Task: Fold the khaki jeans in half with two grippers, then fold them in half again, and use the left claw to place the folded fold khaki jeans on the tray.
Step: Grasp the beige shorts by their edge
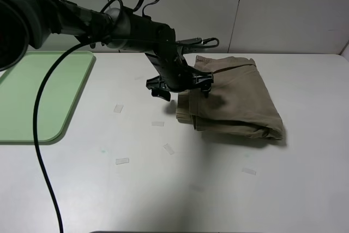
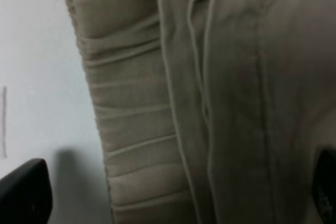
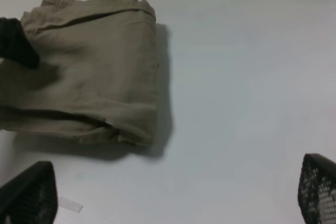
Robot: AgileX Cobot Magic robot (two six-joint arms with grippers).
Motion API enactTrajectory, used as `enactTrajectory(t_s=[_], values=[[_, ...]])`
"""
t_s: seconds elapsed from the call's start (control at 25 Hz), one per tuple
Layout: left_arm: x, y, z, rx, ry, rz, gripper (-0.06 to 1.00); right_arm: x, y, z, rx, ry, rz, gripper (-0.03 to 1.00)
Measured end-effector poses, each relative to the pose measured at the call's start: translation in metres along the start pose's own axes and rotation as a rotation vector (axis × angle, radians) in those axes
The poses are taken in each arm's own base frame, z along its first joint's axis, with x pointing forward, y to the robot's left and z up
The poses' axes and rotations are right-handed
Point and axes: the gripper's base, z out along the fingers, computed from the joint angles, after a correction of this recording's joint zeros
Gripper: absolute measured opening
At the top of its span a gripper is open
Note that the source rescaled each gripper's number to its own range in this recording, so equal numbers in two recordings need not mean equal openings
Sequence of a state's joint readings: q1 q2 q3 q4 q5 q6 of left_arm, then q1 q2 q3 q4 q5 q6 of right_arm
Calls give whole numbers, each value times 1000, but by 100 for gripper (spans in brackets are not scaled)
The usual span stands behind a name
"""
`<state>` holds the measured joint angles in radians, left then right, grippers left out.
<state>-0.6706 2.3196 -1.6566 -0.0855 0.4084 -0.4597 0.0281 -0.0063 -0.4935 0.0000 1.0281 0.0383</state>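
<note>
Folded jeans (image 1: 234, 99) near the far edge of the white, tape-flecked tabletop (image 1: 163, 200), tray (image 1: 49, 96) at its left edge, panelled wall (image 1: 283, 9) behind; left gripper (image 1: 182, 87) spread wide astride the jeans' edge, right gripper (image 3: 173, 190) wide, empty.

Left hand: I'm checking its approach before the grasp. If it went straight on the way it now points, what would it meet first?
The folded tan-khaki cotton jeans: the open black left hand points at their gathered waistband edge, one finger over the white table, one over cloth. Depth is unclear.
</note>
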Motion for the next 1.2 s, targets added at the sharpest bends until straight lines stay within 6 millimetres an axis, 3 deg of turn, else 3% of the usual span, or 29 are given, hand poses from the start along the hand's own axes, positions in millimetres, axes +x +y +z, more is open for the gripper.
enactTrajectory(t_s=[0.52,0.96,1.2], values=[[-8,-8,15,-26,105,-17,100,0,0,0,-5,0,3,100],[-1,1,15,-175,161,7,99,0,0,0,-5,0,3,100],[-2,3,16,-192,152,21,78,0,0,0,-5,0,3,100]])
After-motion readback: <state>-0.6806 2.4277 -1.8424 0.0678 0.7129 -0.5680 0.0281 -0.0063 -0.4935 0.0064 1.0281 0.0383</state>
